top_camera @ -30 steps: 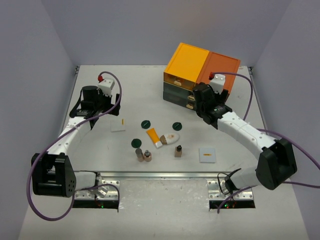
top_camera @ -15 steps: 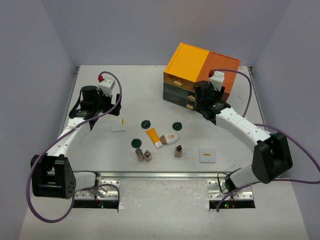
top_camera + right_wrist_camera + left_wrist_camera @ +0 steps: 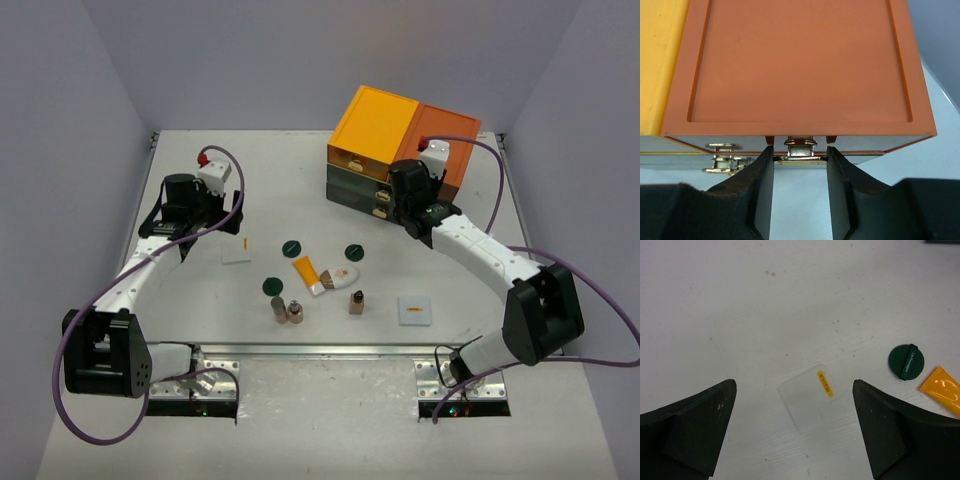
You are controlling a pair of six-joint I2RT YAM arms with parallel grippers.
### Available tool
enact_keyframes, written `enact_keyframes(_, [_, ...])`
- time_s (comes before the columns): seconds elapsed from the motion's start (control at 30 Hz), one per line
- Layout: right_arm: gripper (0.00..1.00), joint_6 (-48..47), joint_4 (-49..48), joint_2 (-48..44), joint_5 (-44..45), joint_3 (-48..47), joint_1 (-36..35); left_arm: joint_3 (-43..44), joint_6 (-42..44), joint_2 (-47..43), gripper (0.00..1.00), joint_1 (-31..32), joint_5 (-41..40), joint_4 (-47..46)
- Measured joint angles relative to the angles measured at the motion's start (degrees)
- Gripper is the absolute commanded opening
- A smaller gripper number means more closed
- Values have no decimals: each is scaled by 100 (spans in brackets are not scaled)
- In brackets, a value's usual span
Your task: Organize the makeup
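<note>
Right wrist: right gripper [image 3: 800, 159] half-open astride a shiny brass pull [image 3: 800, 145]; left gripper [image 3: 794, 390] wide, empty.

Nothing can be read for certain. The flat white square [image 3: 810, 402] carries a yellow label [image 3: 825, 383] with small print. The dark green disc [image 3: 907, 362], right of that square, bears pale lettering; both are illegible.

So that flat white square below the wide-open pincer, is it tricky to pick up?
Probably, yes. The flat white square lies flush on the table, so getting under an edge would likely be hard. It looks thin and light, so a push would probably slide it rather than tip it.
</note>
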State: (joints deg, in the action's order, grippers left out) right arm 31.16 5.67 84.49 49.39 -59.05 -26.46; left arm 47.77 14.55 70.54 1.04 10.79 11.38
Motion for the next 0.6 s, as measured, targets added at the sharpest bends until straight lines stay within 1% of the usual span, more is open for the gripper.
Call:
enact_keyframes(0.17, [0, 122, 47, -167, -29, 145, -147, -18, 0, 0, 100, 0, 0, -4])
enact_keyframes(0.33, [0, 192, 218, -589, 118, 502, -559, -74, -4, 0, 100, 0, 4, 4])
enact_keyframes(0.6, [0, 377, 697, -787, 525, 581, -1284, -77, -9, 0, 100, -2, 41, 6])
